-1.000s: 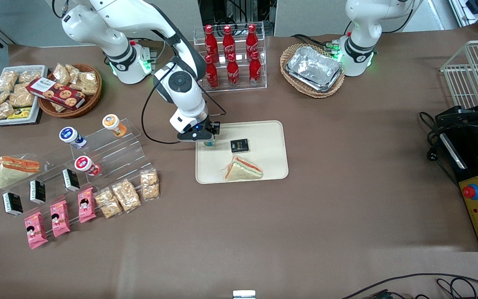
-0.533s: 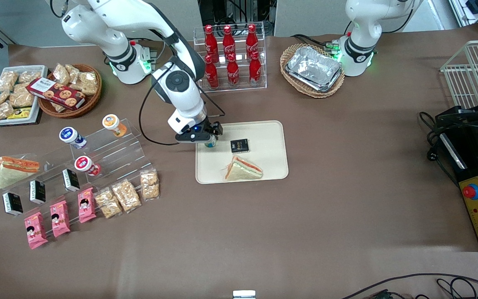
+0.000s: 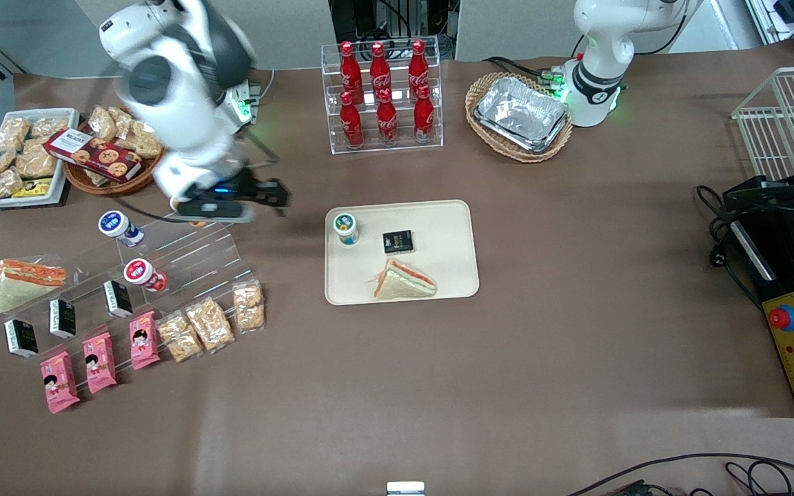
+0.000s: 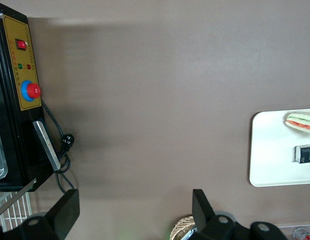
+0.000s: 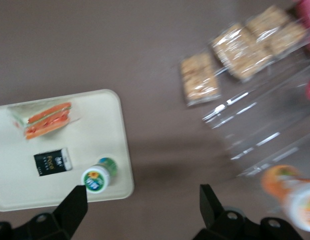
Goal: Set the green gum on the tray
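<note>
The green gum, a small jar with a green lid and white mark, stands upright on the cream tray, near the tray corner closest to the working arm. It also shows in the right wrist view on the tray. My right gripper is open and empty, raised above the table between the tray and the clear stepped stand, well apart from the jar. In the right wrist view the gripper holds nothing between its spread fingers.
A sandwich and a small black pack lie on the tray. A clear stepped stand carries a red-lidded jar, a blue-lidded jar and snack packs. A cola bottle rack and foil trays in a basket stand farther back.
The gripper let go of the green gum, which stays on the tray, and the arm swung up and away toward the stepped stand.
</note>
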You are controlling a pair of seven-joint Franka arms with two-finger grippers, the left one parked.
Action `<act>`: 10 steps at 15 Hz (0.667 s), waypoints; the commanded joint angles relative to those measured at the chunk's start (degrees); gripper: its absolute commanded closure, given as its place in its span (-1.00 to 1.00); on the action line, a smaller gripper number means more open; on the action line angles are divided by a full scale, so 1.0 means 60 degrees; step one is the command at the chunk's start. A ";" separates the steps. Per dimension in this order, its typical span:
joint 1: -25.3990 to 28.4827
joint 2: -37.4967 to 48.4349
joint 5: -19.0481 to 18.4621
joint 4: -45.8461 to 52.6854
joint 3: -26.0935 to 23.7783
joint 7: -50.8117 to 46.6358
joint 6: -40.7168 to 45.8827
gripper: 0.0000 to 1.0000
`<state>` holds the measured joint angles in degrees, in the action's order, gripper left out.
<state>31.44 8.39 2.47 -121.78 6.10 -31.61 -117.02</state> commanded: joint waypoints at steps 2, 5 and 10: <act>-0.2217 -0.0285 -0.0118 0.2423 -0.0036 0.2581 0.2435 -1.00; -0.3742 -0.0226 -0.0133 0.2747 -0.0021 0.4704 0.2862 -1.00; -0.4566 -0.0839 -0.0485 0.4340 0.0842 0.5488 0.4264 -1.00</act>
<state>4.31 8.06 0.43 -104.61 8.81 0.49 -99.12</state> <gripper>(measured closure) 0.000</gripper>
